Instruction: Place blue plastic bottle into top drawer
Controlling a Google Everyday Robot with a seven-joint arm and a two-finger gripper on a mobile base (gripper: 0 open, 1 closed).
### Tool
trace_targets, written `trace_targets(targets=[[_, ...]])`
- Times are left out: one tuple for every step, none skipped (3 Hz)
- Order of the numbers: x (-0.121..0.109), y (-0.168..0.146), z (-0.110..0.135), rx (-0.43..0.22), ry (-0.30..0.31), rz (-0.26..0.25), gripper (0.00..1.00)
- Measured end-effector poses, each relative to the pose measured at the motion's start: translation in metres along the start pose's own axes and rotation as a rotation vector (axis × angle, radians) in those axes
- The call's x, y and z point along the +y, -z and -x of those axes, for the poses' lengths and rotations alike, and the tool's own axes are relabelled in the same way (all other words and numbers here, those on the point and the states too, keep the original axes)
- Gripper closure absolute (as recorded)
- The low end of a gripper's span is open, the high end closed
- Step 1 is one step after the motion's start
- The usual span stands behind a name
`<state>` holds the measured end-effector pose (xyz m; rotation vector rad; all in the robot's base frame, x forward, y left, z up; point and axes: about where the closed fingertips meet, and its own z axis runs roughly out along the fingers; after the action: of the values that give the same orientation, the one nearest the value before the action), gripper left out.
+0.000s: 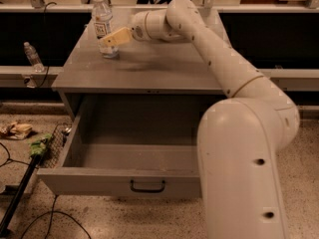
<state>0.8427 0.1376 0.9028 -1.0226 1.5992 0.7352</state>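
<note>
The blue plastic bottle [103, 25], clear with a white cap and a white label, stands upright on the far left of the grey cabinet top [149, 66]. My gripper [110, 38], with tan fingers, reaches in from the right and sits right at the bottle's lower half. The top drawer [124, 180] is pulled wide open below the cabinet top, grey inside and empty, with a small black handle [147, 185] at the centre of its front panel. My white arm fills the right side of the view and hides the drawer's right part.
A smaller clear bottle [33, 56] stands on a ledge at the left against the dark background. A green-headed tool with a black handle [27, 171], cables and a crumpled wrapper [15, 130] lie on the speckled floor to the left of the drawer.
</note>
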Motion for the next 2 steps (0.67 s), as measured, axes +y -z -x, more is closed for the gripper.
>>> trace_targets(targets=[[0.0002,-0.0268,0.012,-0.052,0.012,0.062,0.18],[-0.0052,-0.0271,0.0199,-0.069,0.018,0.067,0.41]])
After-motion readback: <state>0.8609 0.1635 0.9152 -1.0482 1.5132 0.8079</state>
